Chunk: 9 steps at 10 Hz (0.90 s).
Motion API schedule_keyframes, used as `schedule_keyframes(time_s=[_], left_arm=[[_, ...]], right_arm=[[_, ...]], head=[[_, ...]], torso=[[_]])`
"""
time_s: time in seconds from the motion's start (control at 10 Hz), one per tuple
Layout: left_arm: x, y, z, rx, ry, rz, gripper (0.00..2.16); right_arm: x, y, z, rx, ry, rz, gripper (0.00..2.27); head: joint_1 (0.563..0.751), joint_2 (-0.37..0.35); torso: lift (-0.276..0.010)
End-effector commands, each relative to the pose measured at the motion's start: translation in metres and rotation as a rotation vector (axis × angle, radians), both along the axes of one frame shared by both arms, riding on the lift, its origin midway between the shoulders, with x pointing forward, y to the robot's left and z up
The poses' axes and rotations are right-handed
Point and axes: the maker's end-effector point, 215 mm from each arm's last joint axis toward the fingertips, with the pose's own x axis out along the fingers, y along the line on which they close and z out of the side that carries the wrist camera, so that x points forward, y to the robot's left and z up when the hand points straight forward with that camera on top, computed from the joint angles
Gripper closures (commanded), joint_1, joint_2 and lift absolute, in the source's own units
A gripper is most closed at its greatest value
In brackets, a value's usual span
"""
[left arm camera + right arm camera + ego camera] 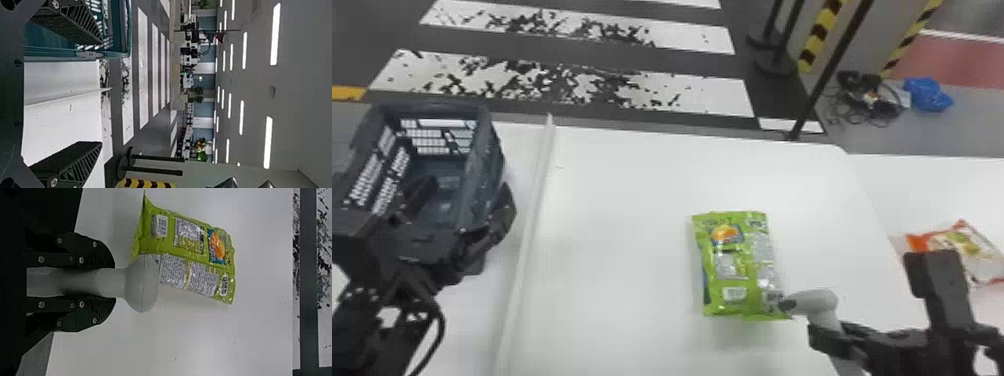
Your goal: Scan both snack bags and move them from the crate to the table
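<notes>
A green snack bag (732, 265) lies flat on the white table (617, 240), label side up. The right gripper (837, 335) is shut on the handle of a grey scanner (817, 300), whose head is over the bag's near right corner. In the right wrist view the right gripper (96, 283) clasps that handle, with the green bag (188, 246) beyond the scanner head. Off to the right, behind the right arm, is an orange-and-white snack bag (977, 250). At the crate's (482, 165) near side, the left gripper (462, 215) stands open; the left wrist view shows the left gripper (98, 94) with fingers wide apart.
A raised white strip (532, 215) runs along the table between crate and green bag. Beyond the table's far edge are a striped floor, dark posts (817, 90), cables (869, 97) and a blue plastic bag (927, 94).
</notes>
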Motion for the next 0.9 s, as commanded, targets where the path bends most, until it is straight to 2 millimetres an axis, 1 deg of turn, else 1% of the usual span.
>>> schedule_keyframes(time_s=[0.0,0.1,0.3,0.5,0.8], left_arm=[[0.0,-0.001,0.001,-0.001,-0.001,-0.004,0.09],[-0.001,-0.001,0.002,-0.001,-0.002,-0.004,0.09],[-0.003,-0.001,0.001,-0.001,-0.001,-0.005,0.09],[-0.004,0.0,0.001,0.0,-0.001,-0.003,0.09],[-0.005,0.0,0.002,-0.003,-0.003,-0.001,0.09]], right_arm=[[0.002,0.014,0.002,0.014,-0.005,0.024,2.25],[0.007,0.018,0.001,0.011,-0.012,0.032,2.26],[0.016,0.02,-0.006,0.005,-0.006,0.034,2.25],[0.017,0.021,-0.015,0.007,0.008,0.036,2.25],[0.019,0.02,-0.016,-0.001,0.003,0.036,2.25]], head=[[0.695,-0.114],[0.695,-0.099],[0.695,-0.086],[0.695,-0.08],[0.695,-0.076]], torso=[[-0.088],[-0.088],[-0.088],[-0.088],[-0.088]])
